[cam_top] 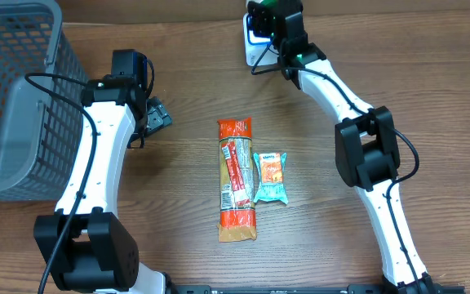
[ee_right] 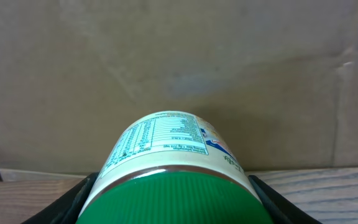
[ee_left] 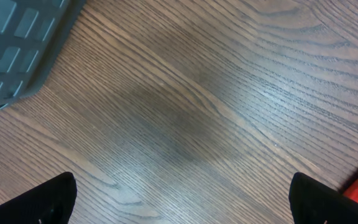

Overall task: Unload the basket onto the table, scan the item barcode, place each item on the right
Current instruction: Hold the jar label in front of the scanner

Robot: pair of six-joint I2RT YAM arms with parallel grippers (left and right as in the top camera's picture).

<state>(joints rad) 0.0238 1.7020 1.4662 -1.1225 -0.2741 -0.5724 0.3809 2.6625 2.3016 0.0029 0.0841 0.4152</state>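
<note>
Sitting between the fingers of the right hand (ee_right: 173, 202), the green-lidded jar (ee_right: 166, 146) is gripped; the left hand (ee_left: 188, 202) hangs open.

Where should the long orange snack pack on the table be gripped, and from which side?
From above, left gripper fingers across the narrow width of the long snack pack, near its orange far end: it lies flat, and the teal packet crowds one side nearer the robot.

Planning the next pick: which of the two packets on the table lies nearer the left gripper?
The long orange packet; the small teal packet lies beyond it, farther from the open left gripper.
</note>
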